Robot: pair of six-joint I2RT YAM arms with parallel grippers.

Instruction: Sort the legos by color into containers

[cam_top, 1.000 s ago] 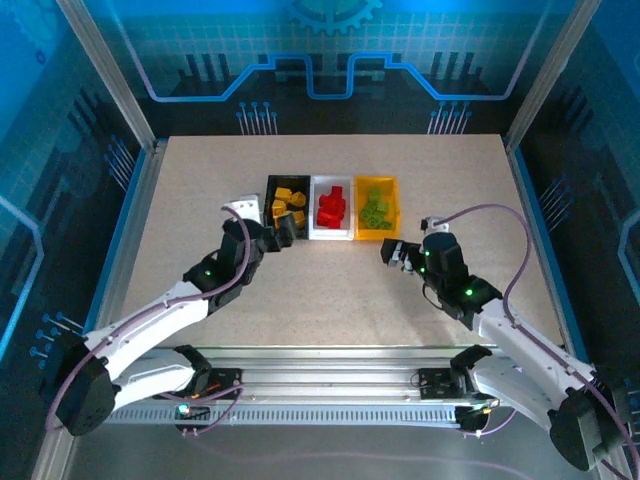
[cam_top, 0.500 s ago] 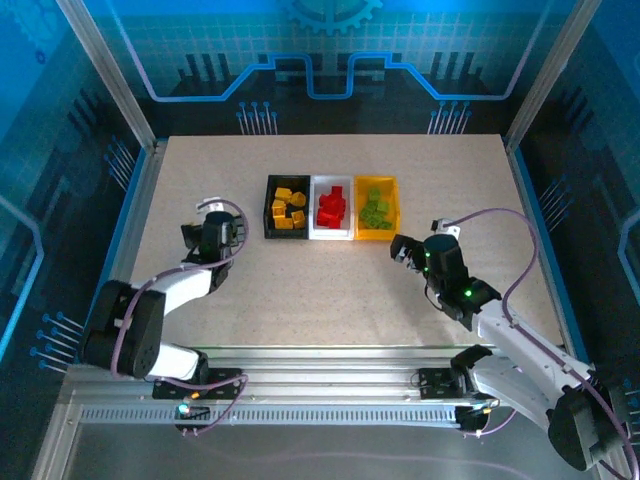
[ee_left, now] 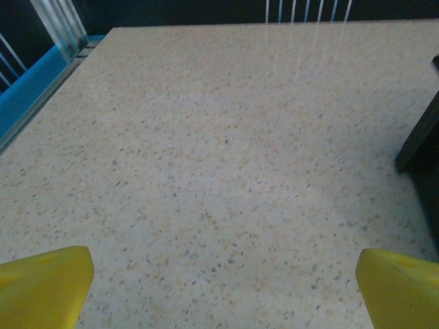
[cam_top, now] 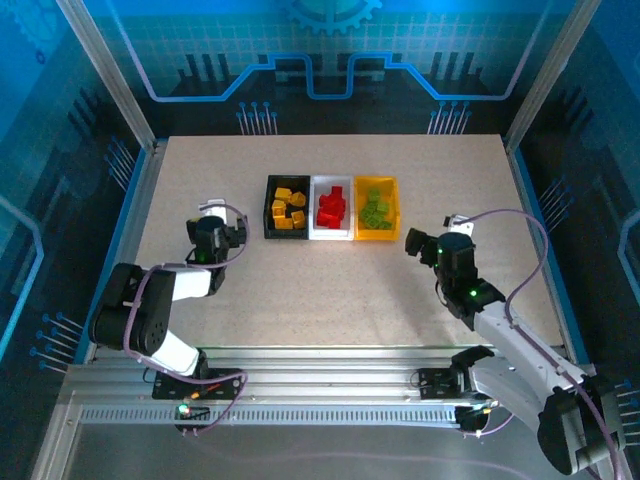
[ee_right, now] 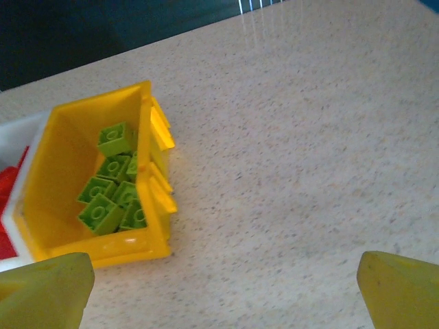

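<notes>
Three bins stand in a row mid-table. The black bin holds yellow-orange legos, the white bin holds red legos, and the yellow bin holds green legos. My left gripper sits low, left of the black bin. In its wrist view the left gripper is open over bare table, with the black bin's edge at the right. My right gripper is right of the yellow bin and open. Its wrist view shows the yellow bin with green legos.
Blue rails edge the table on both sides. A blue rail also runs along the table's left in the left wrist view. Bare tabletop lies between the arms in front of the bins.
My left arm has pulled back from the black bin's front corner to the left and folded in. My right gripper has drifted right, away from the yellow bin.
</notes>
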